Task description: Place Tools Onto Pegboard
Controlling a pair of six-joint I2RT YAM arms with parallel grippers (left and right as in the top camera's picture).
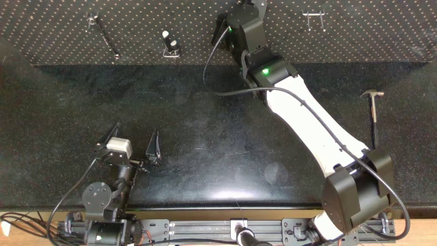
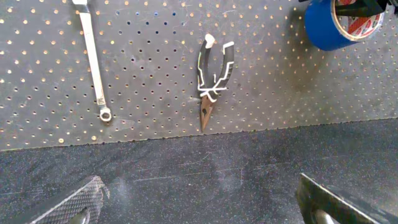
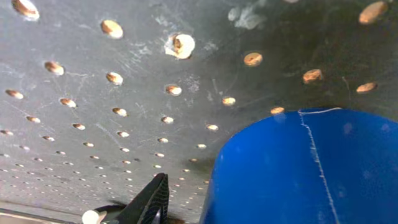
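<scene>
Top view puts your right arm reaching from the lower right of the frame up to the pegboard (image 1: 54,27), with the right gripper (image 1: 237,24) pressed close to the board at upper centre. In the left wrist view you can see it in the upper right corner, clamped on the blue tape roll (image 2: 336,26), with dark gripper parts at the roll's core. The core carries a red-and-white printed label, cut off at the frame edge and too small to read. In the right wrist view the roll (image 3: 311,168) takes up the lower right, its cut end showing as a thin pale line, just in front of the perforated board.

Your left gripper (image 1: 133,140) sits low at the lower left of the top view, over the dark table (image 1: 205,123), jaws spread wide and holding nothing.

On the board, the wrench (image 1: 104,37) hangs tilted at upper left and the pliers (image 1: 171,44) hang to its right, nose down, with black-and-white handles. No writing can be made out on either tool.

A bare metal hook (image 1: 313,19) sticks out at the upper right of the board. The hammer (image 1: 374,109) lies on the table at the right edge, head toward the board, well apart from both grippers.
</scene>
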